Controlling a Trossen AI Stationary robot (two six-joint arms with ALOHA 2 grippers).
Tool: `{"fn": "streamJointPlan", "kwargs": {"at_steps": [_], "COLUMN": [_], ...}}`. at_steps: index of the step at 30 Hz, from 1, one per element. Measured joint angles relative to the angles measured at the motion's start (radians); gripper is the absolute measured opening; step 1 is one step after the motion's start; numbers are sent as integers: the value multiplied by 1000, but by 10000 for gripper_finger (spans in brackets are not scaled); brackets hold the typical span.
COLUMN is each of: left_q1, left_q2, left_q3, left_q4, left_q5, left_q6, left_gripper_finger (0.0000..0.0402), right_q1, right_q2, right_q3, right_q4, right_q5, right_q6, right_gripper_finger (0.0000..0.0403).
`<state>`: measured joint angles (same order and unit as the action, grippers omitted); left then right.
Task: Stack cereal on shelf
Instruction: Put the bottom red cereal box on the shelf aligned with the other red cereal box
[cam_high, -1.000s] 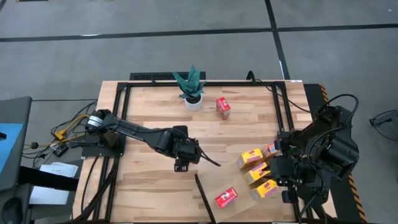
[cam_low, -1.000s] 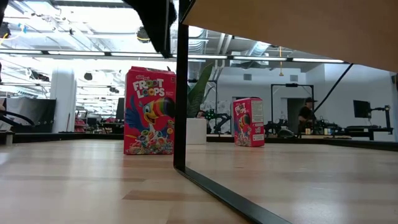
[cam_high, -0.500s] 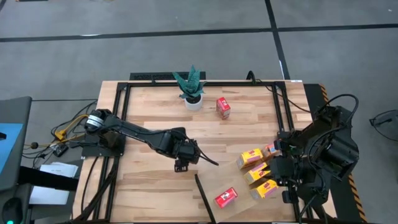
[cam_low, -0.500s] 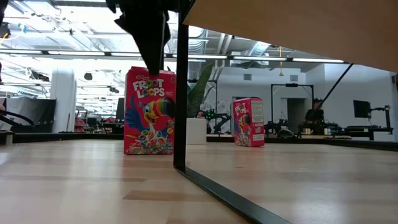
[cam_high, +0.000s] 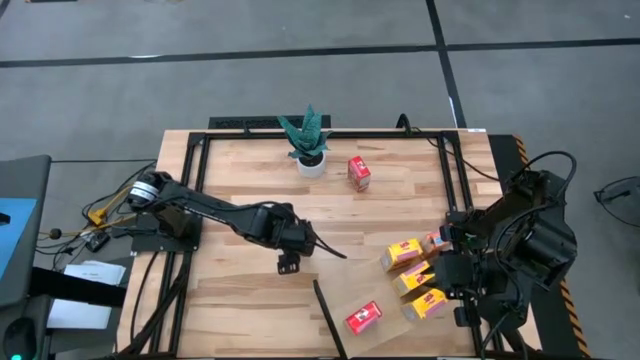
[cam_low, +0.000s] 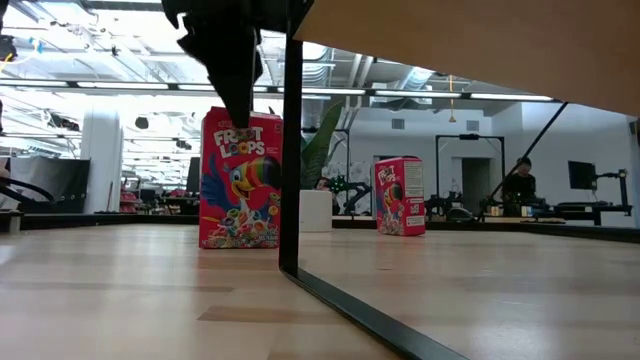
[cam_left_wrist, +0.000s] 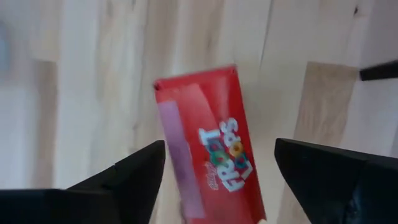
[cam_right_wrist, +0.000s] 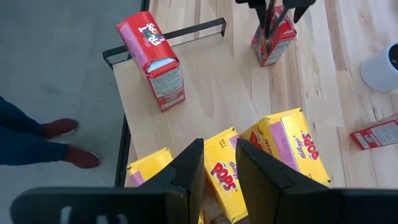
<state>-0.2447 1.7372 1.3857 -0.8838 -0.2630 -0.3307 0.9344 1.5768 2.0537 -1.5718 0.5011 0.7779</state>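
1. A red Froot Loops box stands upright on the desk, just toward 7 o'clock from the desk's middle and off the shelf.
2. The left gripper hangs directly over this box. Its fingers are spread wide, one to each side of the box top, with a gap showing on both sides and nothing gripped.
3. The shelf, a pale board with a dark edge, fills the desk's 4 to 5 o'clock corner.
4. On the shelf, another red box stands near the 6 o'clock edge, and several yellow Pops boxes lie clustered toward 3 o'clock.
5. The right gripper hovers above the yellow boxes. Its fingers are slightly apart and hold nothing.
6. At 12 o'clock a potted plant sits on the desk, with a third red box just beside it at its 4 o'clock.
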Motion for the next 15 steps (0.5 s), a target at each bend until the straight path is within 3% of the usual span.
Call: {"fn": "streamJointPlan", "kwargs": {"at_steps": [4,15], "left_q1": [0,0], "left_q2": [1,1], "left_q3": [-30,-24], "left_q4": [30,21], "left_q5": [39,23], "left_q6": [-9,-31], "left_gripper_finger": [272,214], "right_q1": [0,-1], "right_q2": [0,0], "right_q3": [0,0], "right_q4": [1,1], "right_q5": [0,0], "right_q6": [0,-27], "right_gripper_finger": [118,118]}}
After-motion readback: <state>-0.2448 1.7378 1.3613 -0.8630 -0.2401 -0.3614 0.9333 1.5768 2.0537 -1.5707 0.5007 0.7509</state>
